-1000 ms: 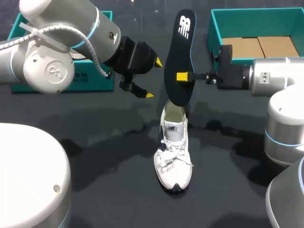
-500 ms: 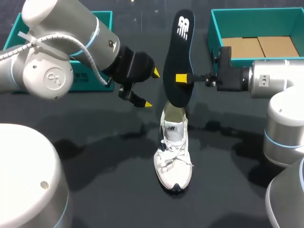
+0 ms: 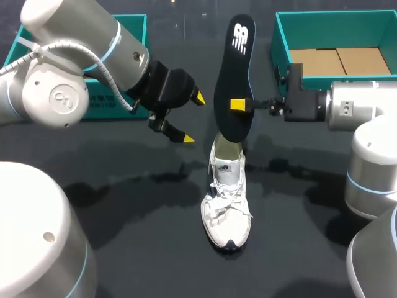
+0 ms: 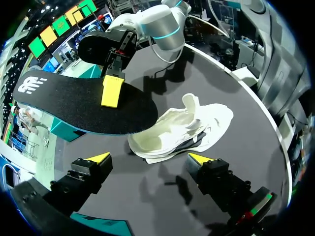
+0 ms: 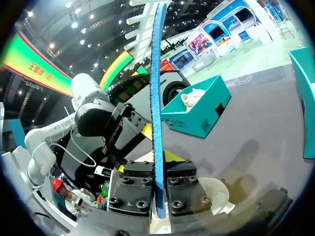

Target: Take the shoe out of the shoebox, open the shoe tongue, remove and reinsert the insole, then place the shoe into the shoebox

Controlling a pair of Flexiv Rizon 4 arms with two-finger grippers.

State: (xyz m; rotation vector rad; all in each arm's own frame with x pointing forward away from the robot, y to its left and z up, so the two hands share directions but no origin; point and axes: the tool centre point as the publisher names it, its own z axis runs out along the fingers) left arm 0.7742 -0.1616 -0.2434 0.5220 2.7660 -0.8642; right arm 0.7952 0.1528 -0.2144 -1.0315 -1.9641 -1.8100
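Observation:
A white shoe (image 3: 227, 208) lies on the dark table, toe toward the front and heel under the insole. My right gripper (image 3: 239, 104) is shut on the black insole (image 3: 236, 62), which it holds upright with its lower end over the shoe's opening. My right wrist view shows the insole (image 5: 157, 98) edge-on, blue, between the right gripper's (image 5: 158, 172) fingers. My left gripper (image 3: 193, 118) stands open just left of the insole and holds nothing. In the left wrist view, the left gripper (image 4: 150, 158) faces the shoe (image 4: 187, 128) and the insole (image 4: 64, 103).
A teal shoebox (image 3: 282, 37) with a cardboard liner stands at the back right, behind my right arm. A second teal box (image 3: 133, 25) sits at the back left, partly hidden by my left arm. In the right wrist view this box (image 5: 197, 115) holds another white shoe.
My left gripper has drifted a little left and toward the front, away from the insole, still open. The right gripper, the insole and the shoe have stayed put.

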